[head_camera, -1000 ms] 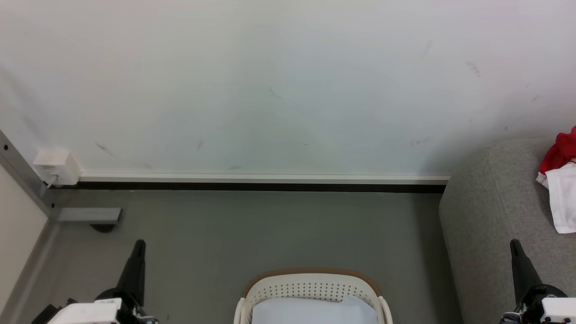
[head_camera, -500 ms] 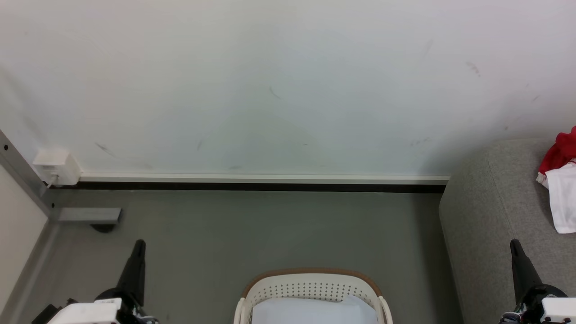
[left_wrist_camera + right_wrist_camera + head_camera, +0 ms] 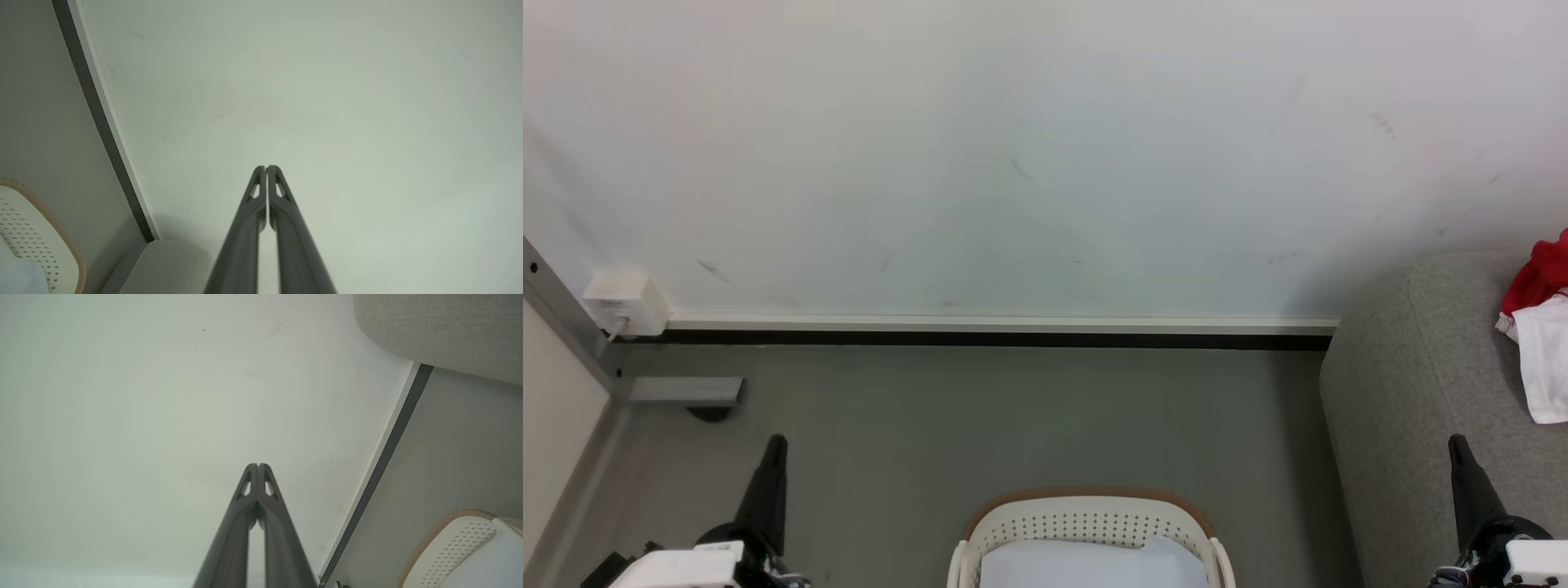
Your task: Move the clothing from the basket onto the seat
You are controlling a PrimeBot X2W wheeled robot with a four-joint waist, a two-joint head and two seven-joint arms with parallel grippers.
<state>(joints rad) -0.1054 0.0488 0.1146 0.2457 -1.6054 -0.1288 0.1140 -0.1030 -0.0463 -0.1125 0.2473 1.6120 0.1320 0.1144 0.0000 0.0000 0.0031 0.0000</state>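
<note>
The white perforated basket (image 3: 1086, 516) with its brown rim stands on the floor at the bottom centre of the head view, with pale white clothing (image 3: 1094, 565) inside. Red and white clothing (image 3: 1543, 335) lies on the grey seat (image 3: 1413, 384) at the right. My left gripper (image 3: 774, 445) stands shut at the lower left, empty, pointing toward the wall. My right gripper (image 3: 1456, 445) is shut and empty in front of the seat. In the left wrist view the left gripper (image 3: 266, 168) has its tips together, with the basket (image 3: 45, 237) at the lower left. The right gripper (image 3: 258, 465) is likewise shut.
A white wall with a dark skirting strip (image 3: 980, 338) runs across ahead. A white socket box (image 3: 625, 302) and a grey metal frame (image 3: 572, 335) sit at the left. Grey floor (image 3: 1013, 416) lies between the basket and the wall.
</note>
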